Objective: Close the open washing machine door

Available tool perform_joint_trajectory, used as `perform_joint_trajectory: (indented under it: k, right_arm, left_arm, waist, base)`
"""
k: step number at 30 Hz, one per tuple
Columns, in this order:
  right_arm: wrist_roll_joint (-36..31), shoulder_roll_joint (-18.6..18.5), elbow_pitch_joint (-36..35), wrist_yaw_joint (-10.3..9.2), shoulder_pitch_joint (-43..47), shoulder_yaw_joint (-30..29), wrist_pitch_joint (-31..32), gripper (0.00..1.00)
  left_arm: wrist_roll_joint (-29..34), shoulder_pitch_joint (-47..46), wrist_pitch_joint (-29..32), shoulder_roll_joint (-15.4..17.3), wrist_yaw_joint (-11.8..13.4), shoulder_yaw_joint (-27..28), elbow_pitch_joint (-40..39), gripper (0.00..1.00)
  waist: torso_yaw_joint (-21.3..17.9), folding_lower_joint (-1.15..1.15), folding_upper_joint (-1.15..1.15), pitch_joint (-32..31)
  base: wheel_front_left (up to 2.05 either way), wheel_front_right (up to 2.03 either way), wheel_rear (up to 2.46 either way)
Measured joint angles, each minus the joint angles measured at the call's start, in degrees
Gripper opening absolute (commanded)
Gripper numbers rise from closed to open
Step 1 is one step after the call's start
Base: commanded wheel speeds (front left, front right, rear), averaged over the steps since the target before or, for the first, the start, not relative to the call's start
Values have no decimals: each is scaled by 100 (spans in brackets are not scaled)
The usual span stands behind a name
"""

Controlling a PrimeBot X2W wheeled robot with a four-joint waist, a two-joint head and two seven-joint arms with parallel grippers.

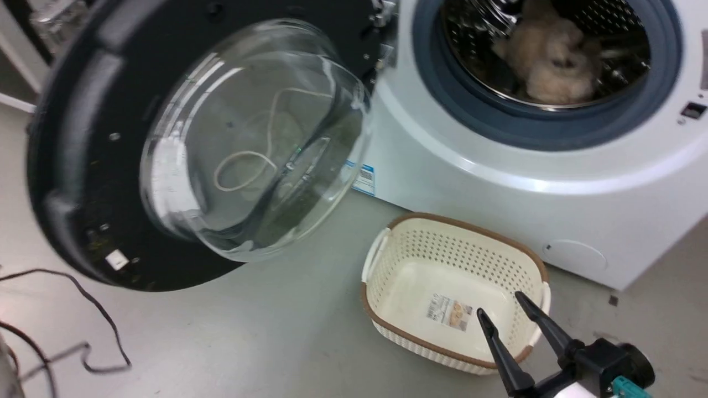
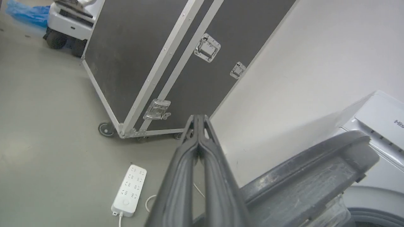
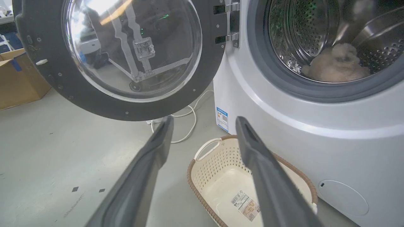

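The washing machine door (image 1: 83,182) stands swung wide open to the left of the white washer (image 1: 498,182), hinged at its right side, its clear glass bowl (image 1: 254,143) bulging toward me. The right wrist view faces the door (image 3: 44,69) and the steel drum (image 3: 303,34) with a fluffy beige item (image 3: 337,63) inside. My right gripper (image 1: 500,307) hangs open over the basket, holding nothing. In the left wrist view my left gripper (image 2: 198,117) is shut and empty, with the door's dark rim (image 2: 303,186) just to its right.
A cream perforated basket (image 1: 387,260) with a brown rim sits on the floor before the washer. Black cables (image 1: 94,315) trail at lower left. A black flight case (image 2: 157,53) on castors, a white power strip (image 2: 129,190) and a cardboard box (image 3: 19,78) stand beyond the door.
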Motion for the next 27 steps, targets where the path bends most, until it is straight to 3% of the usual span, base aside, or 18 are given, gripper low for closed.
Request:
perform_joint_trajectory:
  k: [4, 6, 7, 17, 22, 27]
  right_arm:
    - [38, -111, -13, 0, -63, 10, 0, 100]
    - [75, -176, -12, 0, -100, 51, 0, 100]
    - [78, -176, -11, 0, -99, 56, 1, 100]
    - [121, -153, 85, 0, -91, 102, 0, 100]
    - [118, -49, 148, 0, -87, 55, 1, 100]
    - [58, 82, 229, 0, -77, -114, 0, 100]
  left_arm:
    - [-799, -514, 659, 144, 131, 366, 786, 0]
    - [-2039, -877, 1922, 155, 334, 795, 1566, 0]
    - [-2192, -877, 2179, 156, 320, 781, 1594, 0]
    - [-2977, -503, 3519, 159, 160, 818, 1341, 0]
    - [-3336, -74, 4258, -60, 155, 700, 893, 0]
    - [-3495, 454, 4736, -516, 153, 375, 389, 0]
  waist:
    - [-148, 0, 0, 111]
    - [-288, 0, 0, 192]
    - [-301, 0, 0, 193]
    - [-341, -1, 0, 14]
    - [-333, -1, 0, -188]
    - [-345, -2, 0, -417]
  base:
    - [0, 0, 0]
    - [0, 0, 0]
    - [0, 0, 0]
    - [0, 0, 0]
    - [0, 0, 0]
    - [0, 0, 0]
